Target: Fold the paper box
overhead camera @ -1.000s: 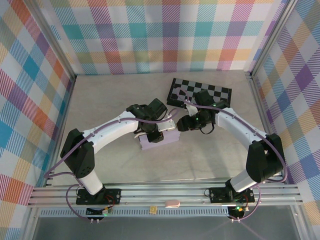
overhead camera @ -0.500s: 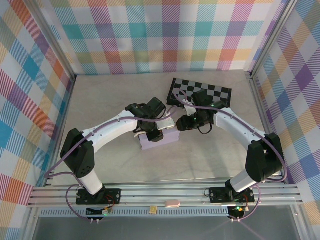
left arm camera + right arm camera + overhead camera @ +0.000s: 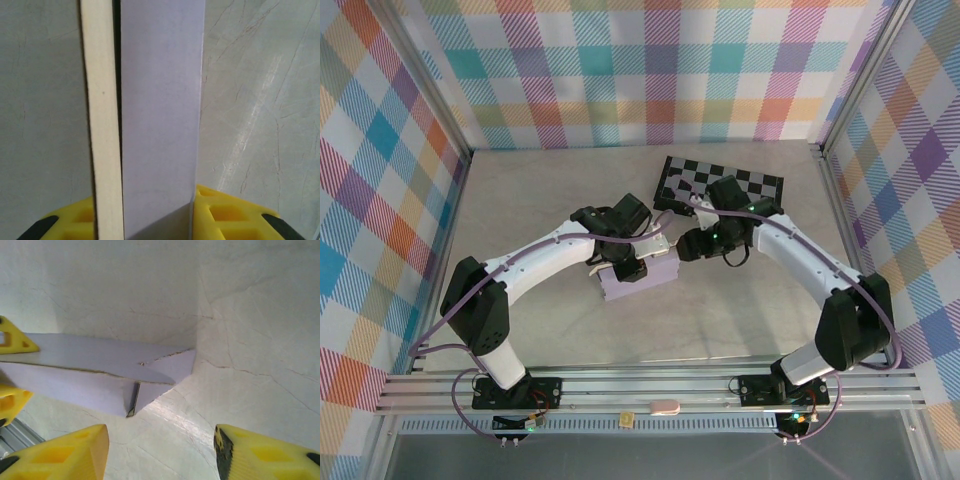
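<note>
Box position: pale lavender thin-cardboard paper box (image 3: 650, 282) lies mid-table on the grey stone-look tabletop (image 3: 540, 200), between the two arms and near the black-and-grey checkerboard panel (image 3: 740, 185), not touching it.

Left gripper (image 3: 632, 266) sits on top of the paper box. In the left wrist view its yellow fingers (image 3: 225, 215) flank a lavender panel (image 3: 160, 110) and a whitish strip (image 3: 102, 125) running alongside it. The cardboard takes up the whole gap between the pads, touching both sides, so it reads as clamped on the box.

Right gripper (image 3: 688, 245) is just beside the box's right end. In the right wrist view its two yellow fingers (image 3: 60, 450) stand wide apart with bare tabletop between them, so it is spread and holds nothing. From there the box (image 3: 100, 357) shows as a low lavender wedge, with a triangular end flap on the table and a slit-like gap at the corner. The left gripper's yellow fingers (image 3: 12, 340) show at the far left, against the box.
</note>
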